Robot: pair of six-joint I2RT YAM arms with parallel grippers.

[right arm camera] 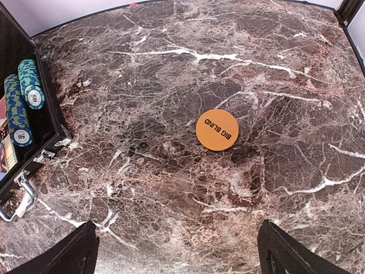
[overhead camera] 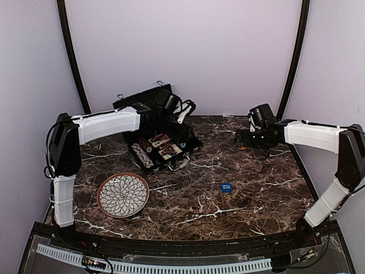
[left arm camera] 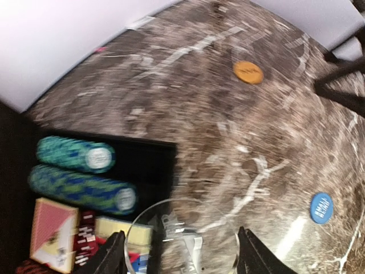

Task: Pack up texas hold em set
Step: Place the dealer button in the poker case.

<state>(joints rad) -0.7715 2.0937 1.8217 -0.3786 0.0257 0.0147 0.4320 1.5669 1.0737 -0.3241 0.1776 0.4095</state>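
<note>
While the black briefcase (overhead camera: pixel 140 98) lies open at ten o'clock, two striped chip rows (left arm camera: pixel 74 153) show inside. One orange button (right arm camera: pixel 217 130), one blue button (overhead camera: pixel 226 186). Jaws of the left gripper (left arm camera: pixel 181 254) clamp a clear round piece (left arm camera: pixel 182 222); the right gripper (right arm camera: pixel 177 251) gapes.

Right of the briefcase (left arm camera: pixel 149 162): orange button (left arm camera: pixel 248 72), blue button (left arm camera: pixel 321 208); at its corner our left gripper (left arm camera: pixel 181 237) clasps a clear disc (left arm camera: pixel 171 212).

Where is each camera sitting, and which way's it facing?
Top external: high behind left arm and right arm, looking down on the brown marble table, open black briefcase and round patterned plate.
Left wrist: above the briefcase's edge, facing down across the table; left gripper fingers at the bottom.
Right wrist: facing down at the orange round BIG BLIND button; right gripper fingers in the bottom corners.
Shared: both wrist views catch that button and the blue-green chip rolls.
</note>
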